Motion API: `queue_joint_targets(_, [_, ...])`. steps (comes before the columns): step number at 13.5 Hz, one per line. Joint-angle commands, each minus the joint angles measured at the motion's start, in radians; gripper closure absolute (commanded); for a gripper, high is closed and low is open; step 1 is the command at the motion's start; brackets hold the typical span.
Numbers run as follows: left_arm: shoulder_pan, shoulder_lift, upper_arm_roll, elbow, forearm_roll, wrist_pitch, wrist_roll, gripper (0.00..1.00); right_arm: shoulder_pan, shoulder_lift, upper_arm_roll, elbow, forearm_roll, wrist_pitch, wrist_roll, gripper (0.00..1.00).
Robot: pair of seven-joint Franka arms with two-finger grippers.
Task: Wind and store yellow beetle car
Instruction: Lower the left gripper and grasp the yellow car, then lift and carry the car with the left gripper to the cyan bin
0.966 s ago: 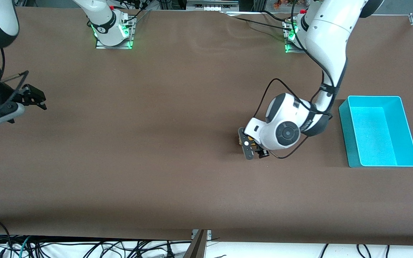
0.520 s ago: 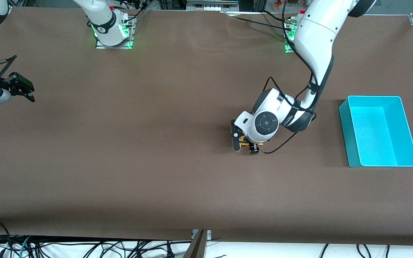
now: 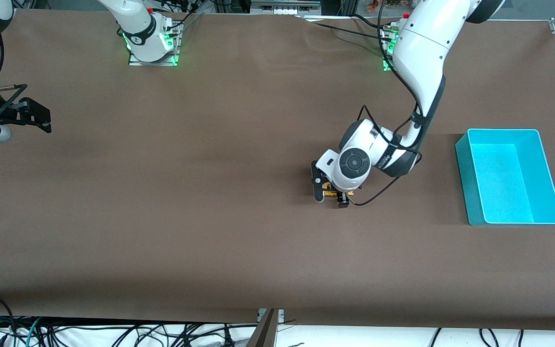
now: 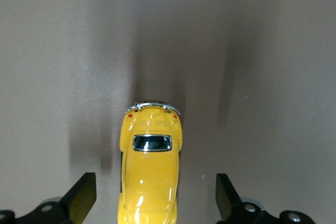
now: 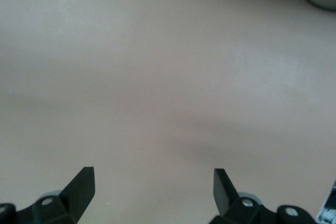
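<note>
Yellow beetle car [image 4: 150,169] is seen on the surface [image 3: 210,217], near the teal bin [image 3: 554,193], straddled by the spread, untouching left pincer [image 3: 329,195]. Right pincer [image 5: 152,192] is parked, fingers apart.

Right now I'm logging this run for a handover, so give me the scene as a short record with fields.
car: yellow beetle car on the brown table, upright
left gripper: jaws open, one on each side of the car, not touching
right gripper: jaws open, empty, waiting at the right arm's end
bin: teal bin, empty, toward the left arm's end
</note>
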Motion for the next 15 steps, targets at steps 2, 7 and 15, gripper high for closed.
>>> queue_joint_targets(2, [-0.019,-0.007,0.005,-0.019,0.067,0.036,-0.046,0.76,-0.009,-0.031,0.008,-0.021,0.054,-0.038,0.097,0.0])
queue_joint_targets(7, [0.009,-0.048,0.007,-0.014,0.056,-0.002,-0.04,0.89,-0.01,-0.028,0.004,-0.021,0.069,-0.052,0.157,0.0])
queue_joint_targets(15, [0.292,-0.301,0.01,0.006,0.008,-0.525,0.145,0.89,-0.009,-0.019,-0.032,-0.018,0.074,-0.05,0.122,0.0])
